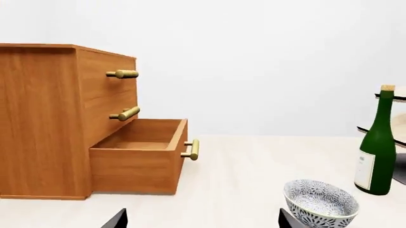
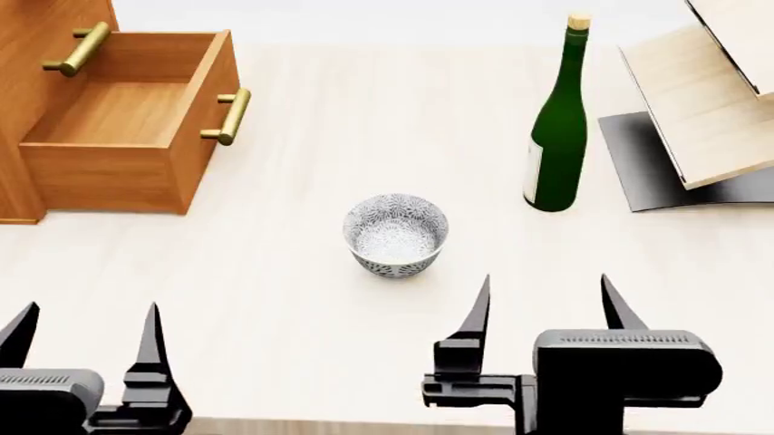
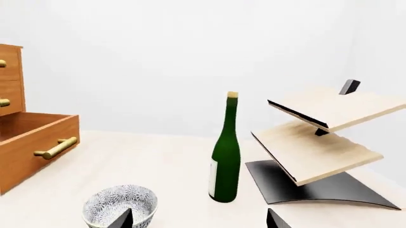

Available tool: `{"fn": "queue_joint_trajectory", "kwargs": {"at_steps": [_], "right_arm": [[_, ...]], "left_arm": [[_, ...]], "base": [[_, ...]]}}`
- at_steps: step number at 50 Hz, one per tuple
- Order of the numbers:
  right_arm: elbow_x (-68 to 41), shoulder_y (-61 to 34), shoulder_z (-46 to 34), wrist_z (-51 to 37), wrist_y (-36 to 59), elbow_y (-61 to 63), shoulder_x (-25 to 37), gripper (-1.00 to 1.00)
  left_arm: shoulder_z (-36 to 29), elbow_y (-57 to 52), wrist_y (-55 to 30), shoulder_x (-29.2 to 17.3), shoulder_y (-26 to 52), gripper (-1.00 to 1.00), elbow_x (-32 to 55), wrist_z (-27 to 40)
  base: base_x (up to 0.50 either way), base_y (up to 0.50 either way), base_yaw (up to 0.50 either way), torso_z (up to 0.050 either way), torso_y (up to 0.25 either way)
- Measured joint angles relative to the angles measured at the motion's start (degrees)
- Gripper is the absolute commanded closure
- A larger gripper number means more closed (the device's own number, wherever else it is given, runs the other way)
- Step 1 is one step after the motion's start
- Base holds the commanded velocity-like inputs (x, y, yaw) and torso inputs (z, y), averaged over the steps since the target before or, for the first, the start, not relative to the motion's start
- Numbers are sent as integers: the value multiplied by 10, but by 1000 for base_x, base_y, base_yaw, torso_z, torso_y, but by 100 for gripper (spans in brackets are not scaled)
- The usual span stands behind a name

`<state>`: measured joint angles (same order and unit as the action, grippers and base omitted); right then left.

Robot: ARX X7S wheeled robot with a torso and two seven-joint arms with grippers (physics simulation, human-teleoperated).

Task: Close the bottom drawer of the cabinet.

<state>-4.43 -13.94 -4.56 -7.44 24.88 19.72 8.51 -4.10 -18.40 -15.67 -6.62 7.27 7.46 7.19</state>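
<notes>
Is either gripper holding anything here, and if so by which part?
Nothing is held. The left gripper and right gripper are both open and empty, short of the bowl.

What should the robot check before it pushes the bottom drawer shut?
1. Bottom drawer pulled out, needs closing: ok.
2. Inside the drawer, nothing to jam: ok, it looks empty.
3. Brass handle free to push: ok.
4. Left tool open and empty: ok.
5. Right tool open and empty: ok.
6. Bowl and bottle away from the drawer front: ok, both stand off to the side.
</notes>
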Motion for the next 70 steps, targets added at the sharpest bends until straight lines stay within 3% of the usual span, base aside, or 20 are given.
{"fn": "queue_joint_trajectory", "kwargs": {"at_steps": [15,70], "right_arm": [[1,-8,-11,-8,18,24,8,-100],[-26,-8,-22,-24,8,11,21,-100]], "left_arm": [[0,-22,-12,-9,-3,-100,13,11],[-19,-19,-8,-30,0,-100,34,35]], "base": [[0,24,0,0,0],[0,500,0,0,0]]}}
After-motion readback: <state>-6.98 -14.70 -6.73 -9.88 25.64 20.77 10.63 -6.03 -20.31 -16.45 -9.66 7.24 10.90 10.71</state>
